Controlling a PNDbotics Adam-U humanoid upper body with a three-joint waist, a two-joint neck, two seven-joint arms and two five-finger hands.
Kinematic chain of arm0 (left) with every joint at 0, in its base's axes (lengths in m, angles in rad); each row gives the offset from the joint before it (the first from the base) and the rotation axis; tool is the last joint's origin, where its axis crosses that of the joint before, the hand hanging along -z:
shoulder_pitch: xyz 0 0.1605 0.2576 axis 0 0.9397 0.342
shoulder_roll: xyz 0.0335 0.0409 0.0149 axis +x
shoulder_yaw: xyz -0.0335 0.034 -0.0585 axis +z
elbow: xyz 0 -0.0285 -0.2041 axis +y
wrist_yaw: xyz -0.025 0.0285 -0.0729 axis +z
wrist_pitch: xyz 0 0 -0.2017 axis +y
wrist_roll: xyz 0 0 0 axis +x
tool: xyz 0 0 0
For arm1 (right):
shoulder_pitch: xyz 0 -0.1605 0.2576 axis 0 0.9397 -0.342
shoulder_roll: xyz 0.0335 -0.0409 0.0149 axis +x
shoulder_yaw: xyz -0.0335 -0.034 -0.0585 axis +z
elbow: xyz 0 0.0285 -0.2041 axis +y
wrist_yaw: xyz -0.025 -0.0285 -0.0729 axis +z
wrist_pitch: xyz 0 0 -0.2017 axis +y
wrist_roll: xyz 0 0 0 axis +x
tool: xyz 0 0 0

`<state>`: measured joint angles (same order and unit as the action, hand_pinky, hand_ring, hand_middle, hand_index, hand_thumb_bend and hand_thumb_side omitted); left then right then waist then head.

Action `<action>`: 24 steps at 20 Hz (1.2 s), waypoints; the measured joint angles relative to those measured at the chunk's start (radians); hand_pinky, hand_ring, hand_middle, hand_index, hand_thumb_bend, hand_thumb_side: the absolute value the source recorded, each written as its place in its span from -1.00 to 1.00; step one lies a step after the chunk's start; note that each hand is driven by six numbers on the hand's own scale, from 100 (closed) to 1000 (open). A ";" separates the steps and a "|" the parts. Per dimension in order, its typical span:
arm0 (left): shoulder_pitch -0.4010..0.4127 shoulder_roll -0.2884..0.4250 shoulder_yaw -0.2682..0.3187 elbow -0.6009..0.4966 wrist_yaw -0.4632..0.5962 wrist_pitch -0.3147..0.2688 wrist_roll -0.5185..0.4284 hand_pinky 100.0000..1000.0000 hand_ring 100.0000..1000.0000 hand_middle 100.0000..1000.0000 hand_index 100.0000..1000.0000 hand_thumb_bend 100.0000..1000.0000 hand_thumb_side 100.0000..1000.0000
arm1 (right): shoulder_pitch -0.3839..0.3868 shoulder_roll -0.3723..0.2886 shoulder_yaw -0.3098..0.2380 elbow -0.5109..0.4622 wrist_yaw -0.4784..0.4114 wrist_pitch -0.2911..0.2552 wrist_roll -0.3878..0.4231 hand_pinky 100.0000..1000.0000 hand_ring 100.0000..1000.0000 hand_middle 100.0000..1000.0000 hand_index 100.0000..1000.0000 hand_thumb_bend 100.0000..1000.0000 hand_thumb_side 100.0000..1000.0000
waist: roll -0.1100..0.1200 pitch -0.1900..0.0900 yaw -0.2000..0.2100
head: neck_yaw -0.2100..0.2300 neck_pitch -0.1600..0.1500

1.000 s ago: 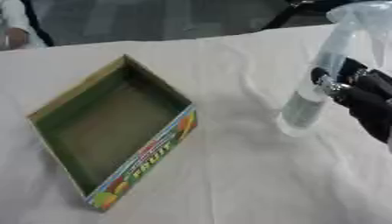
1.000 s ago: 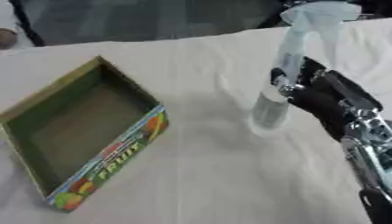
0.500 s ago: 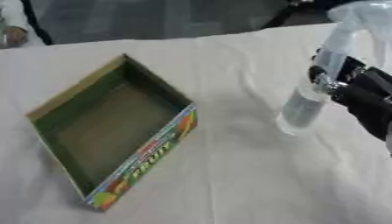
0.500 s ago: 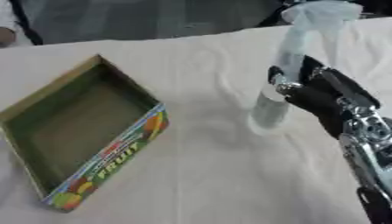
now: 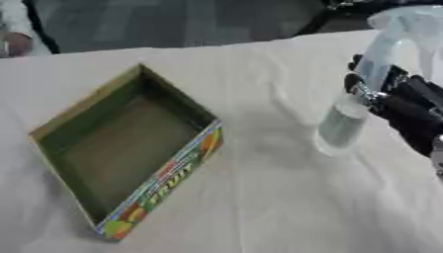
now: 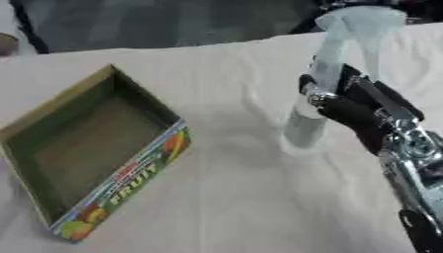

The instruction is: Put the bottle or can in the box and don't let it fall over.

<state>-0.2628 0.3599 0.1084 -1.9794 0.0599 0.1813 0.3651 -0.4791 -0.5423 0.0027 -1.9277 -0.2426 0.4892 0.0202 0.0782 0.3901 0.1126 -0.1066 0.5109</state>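
Lying open-topped on the white cloth-covered table point(image 5: 259, 197), left of the spray bottle and well apart from it: a shallow cardboard box point(image 5: 121, 148), green inside, turned corner-on, with fruit pictures and the word "FRUIT" along its near side wall. Nothing inside the box. Creased and rumpled all over, the cloth, more so between box and bottle. Beyond the table's far edge, behind the box, a dark grey floor or wall, blurred, and a pale shape at the upper left corner, too unclear to name. Standing right of the box, upright with a slight lean, base on the cloth: a clear spray bottle point(image 6: 304, 126) with a pale translucent trigger head on top. Reaching round the bottle's neck and upper body from the right side: the right hand point(image 6: 350, 106), black fingers still open about it, silver wrist joint trailing toward the lower right corner. Further right of the bottle, that hand and its wrist, with more white cloth below them. No left hand anywhere in either view.
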 measured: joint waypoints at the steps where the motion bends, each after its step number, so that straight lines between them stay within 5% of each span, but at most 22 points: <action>1: -0.001 0.000 0.000 0.000 0.000 0.000 0.000 1.00 0.40 0.33 0.51 -1.00 0.27 | -0.003 0.000 0.002 0.001 0.000 0.000 0.000 0.85 1.00 1.00 1.00 -1.00 -0.36 | 0.000 0.000 0.000 | -0.002 0.000; 21: -0.001 0.000 0.000 0.000 0.000 -0.001 -0.003 1.00 0.39 0.32 0.50 -1.00 0.27 | -0.031 -0.001 0.016 0.055 -0.021 0.008 -0.008 0.75 0.98 1.00 1.00 -1.00 -0.36 | -0.004 0.002 0.005 | -0.009 0.006; 24: 0.000 0.000 0.000 0.000 0.000 -0.001 -0.003 1.00 0.39 0.31 0.50 -1.00 0.27 | -0.031 -0.001 0.015 0.058 -0.036 0.002 -0.036 0.71 0.80 0.81 0.79 -1.00 -0.36 | -0.004 0.002 0.004 | -0.009 0.006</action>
<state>-0.2633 0.3595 0.1085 -1.9794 0.0600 0.1808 0.3623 -0.5097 -0.5437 0.0181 -1.8697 -0.2789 0.4907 -0.0156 0.0746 0.3920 0.1168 -0.1154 0.5171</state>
